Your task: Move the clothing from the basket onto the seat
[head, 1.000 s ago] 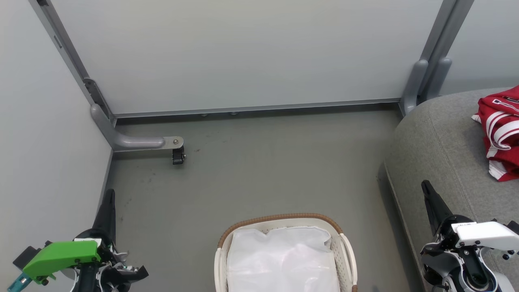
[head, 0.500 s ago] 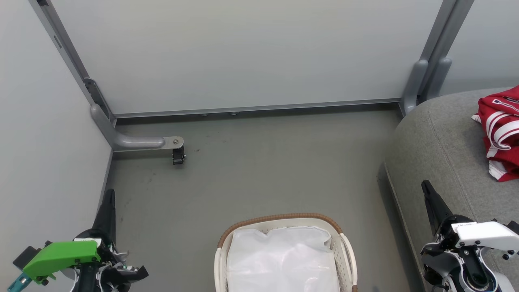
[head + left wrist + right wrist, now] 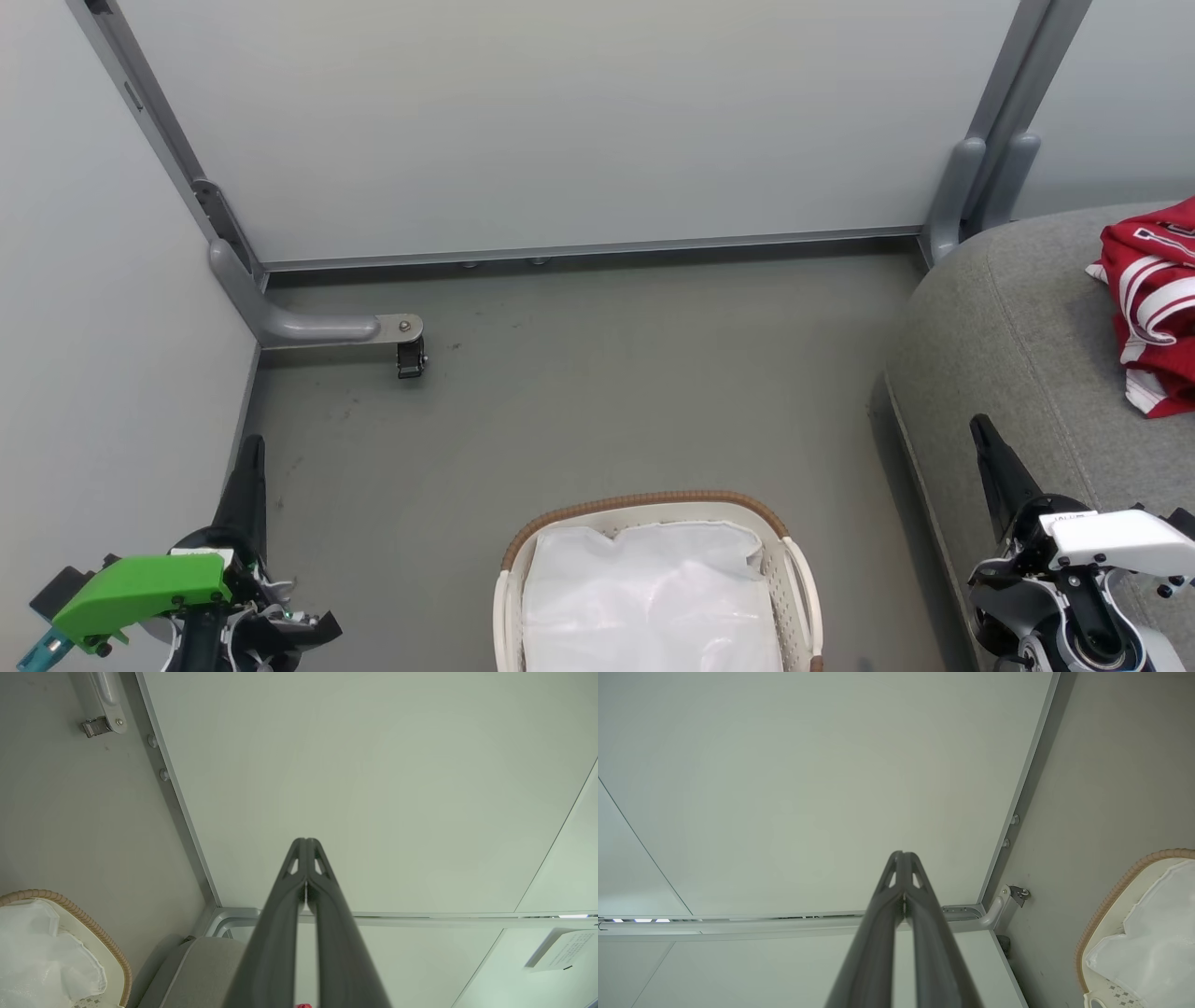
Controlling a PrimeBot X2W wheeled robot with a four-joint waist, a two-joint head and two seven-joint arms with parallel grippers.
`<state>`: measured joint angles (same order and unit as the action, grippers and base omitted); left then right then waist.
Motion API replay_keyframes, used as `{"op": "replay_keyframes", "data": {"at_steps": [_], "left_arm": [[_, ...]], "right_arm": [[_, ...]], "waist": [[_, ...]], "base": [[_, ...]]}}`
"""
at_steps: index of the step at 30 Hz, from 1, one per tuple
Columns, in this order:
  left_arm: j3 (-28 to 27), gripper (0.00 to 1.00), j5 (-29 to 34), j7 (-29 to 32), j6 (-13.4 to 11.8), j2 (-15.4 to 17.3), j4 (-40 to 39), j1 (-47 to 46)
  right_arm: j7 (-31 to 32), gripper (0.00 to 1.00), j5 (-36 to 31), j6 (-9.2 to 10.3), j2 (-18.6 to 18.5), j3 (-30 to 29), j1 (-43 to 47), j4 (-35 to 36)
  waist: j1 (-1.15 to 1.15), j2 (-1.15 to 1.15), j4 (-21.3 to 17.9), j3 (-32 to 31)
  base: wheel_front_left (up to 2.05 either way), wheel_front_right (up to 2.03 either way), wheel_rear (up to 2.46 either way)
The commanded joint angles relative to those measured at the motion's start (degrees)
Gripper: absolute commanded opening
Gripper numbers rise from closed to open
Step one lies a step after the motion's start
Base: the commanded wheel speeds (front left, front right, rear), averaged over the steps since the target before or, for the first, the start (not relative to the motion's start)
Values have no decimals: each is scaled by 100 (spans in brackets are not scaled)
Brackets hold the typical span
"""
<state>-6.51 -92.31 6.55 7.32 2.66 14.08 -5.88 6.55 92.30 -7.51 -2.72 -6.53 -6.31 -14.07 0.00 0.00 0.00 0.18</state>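
**A:** Status? Left to right.

**B:** Left tool (image 3: 251,450) sits low left over the floor (image 3: 597,401), next to the wall panel (image 3: 103,308). Its fingers are pressed together and hold nothing. The left wrist view shows the tips touching.

**A:** Basket?

**B:** The basket (image 3: 644,501) is bottom centre on the floor, well apart from both tools. Inside, a crumpled white liner (image 3: 653,597) covers the part in frame, with no red on it. The near end is cut off by the frame edge, so I can't vouch for that bit.

**A:** Right side?

**B:** Right tool (image 3: 978,427) is low right, in front of the near edge of the seat (image 3: 1018,317). It's clamped tight too, and empty. The clothing (image 3: 1153,299) is a red heap with white stripes lying on top of the seat at far right, running out of frame.

**A:** Both jerseys in that heap?

**B:** Can't tell. It's one bunched pile, partly cropped.

**A:** So, done?

**B:** My read is that the transfer is done or close to it: red on the seat, liner alone in the visible basket. What's left is to check the hidden end of the basket and count the garments in the heap.
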Motion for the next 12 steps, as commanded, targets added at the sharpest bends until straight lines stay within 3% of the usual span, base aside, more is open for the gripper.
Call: {"op": "replay_keyframes", "data": {"at_steps": [1, 12], "left_arm": [[-11, 0, -19, 20, 33, 40, -11, -74], [-11, 0, -19, 19, 33, 40, -11, -74]], "right_arm": [[19, 0, 20, 4, -29, -12, 20, 22], [19, 0, 20, 4, -29, -12, 20, 22]], "waist": [[0, 0, 0, 0], [0, 0, 0, 0]], "base": [[0, 0, 0], [0, 0, 0]]}}
